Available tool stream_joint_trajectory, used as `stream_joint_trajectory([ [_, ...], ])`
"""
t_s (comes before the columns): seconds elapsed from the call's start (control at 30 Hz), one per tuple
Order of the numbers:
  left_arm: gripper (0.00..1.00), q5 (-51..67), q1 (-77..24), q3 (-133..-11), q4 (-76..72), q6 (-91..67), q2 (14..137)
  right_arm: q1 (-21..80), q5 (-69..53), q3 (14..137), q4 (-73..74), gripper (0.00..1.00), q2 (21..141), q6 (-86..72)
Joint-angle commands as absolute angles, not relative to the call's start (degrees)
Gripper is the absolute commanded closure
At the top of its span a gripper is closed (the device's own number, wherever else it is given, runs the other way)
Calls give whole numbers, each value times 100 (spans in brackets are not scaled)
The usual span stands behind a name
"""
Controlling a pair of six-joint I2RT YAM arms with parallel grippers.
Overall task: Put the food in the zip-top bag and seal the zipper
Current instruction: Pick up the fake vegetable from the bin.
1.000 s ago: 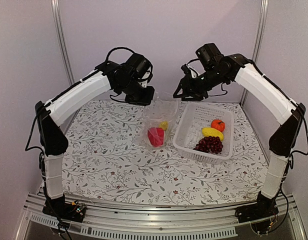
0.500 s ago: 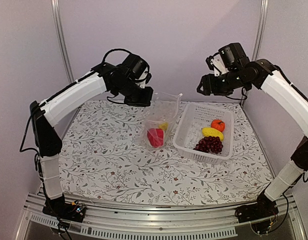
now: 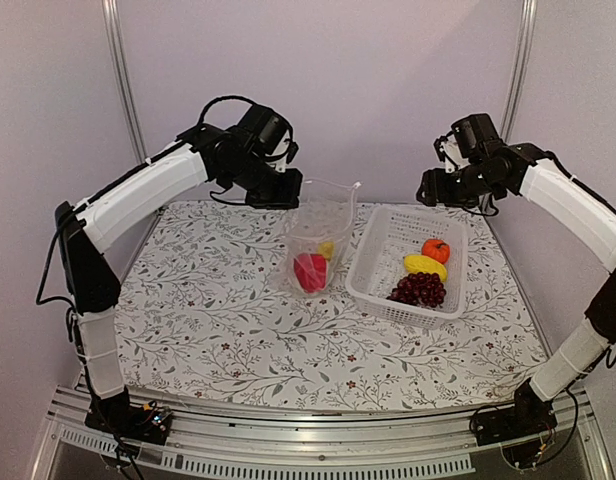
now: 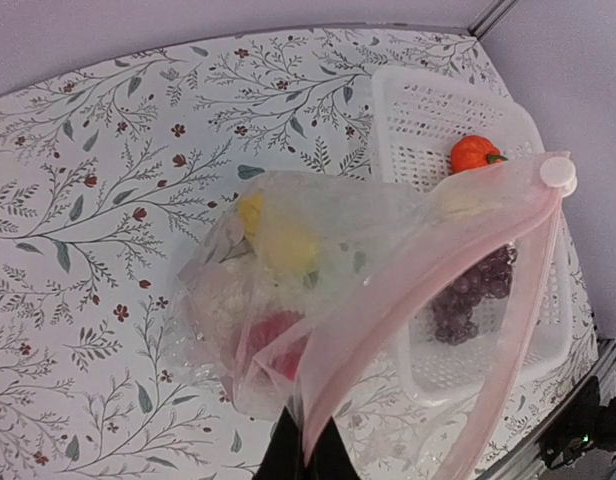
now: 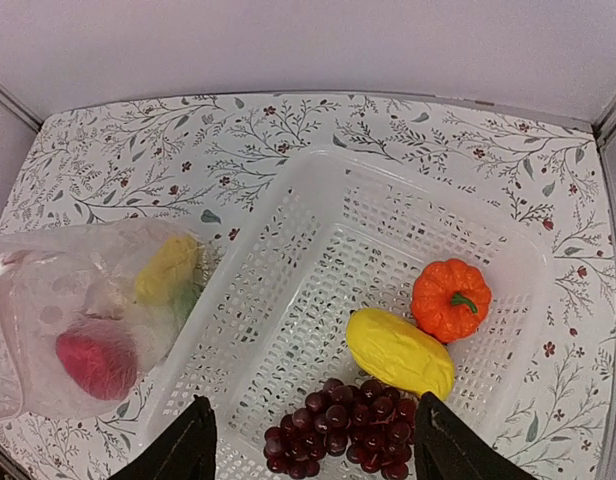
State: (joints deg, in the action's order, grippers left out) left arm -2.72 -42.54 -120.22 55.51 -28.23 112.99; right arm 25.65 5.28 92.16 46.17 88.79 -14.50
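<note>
The clear zip-top bag (image 3: 319, 235) stands on the table left of the basket, held up by its mouth edge. My left gripper (image 3: 285, 190) is shut on that edge (image 4: 306, 448). The pinkish zipper (image 4: 433, 265) runs to a white slider (image 4: 559, 172). Inside the bag lie a red pepper (image 3: 310, 272) and a yellow piece (image 3: 329, 250). An orange round fruit (image 5: 450, 300), a yellow piece (image 5: 400, 352) and a dark grape bunch (image 5: 338, 400) lie in the basket. My right gripper (image 3: 429, 190) hangs open and empty above the basket's far end (image 5: 313, 432).
The white perforated basket (image 3: 379, 252) sits at the right of the floral table, close against the bag. Walls with metal posts (image 3: 120, 80) close in the back and both sides. The table's front rail (image 3: 318, 440) carries both arm bases.
My right gripper has swung from the bag's mouth rightward to above the basket and opened wider. The left gripper still holds the bag's edge, slightly shifted.
</note>
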Motion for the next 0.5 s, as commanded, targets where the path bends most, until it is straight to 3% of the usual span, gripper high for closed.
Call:
stream_joint_trajectory([
  [0.0,100,-242,-4172,-12092,5449,-2743,11123,1958,-267,8870,4497,35,9161,-1750],
  [0.47,100,12,-4073,-12070,5353,-2869,11194,1711,58,9289,4840,40,10600,-1283],
])
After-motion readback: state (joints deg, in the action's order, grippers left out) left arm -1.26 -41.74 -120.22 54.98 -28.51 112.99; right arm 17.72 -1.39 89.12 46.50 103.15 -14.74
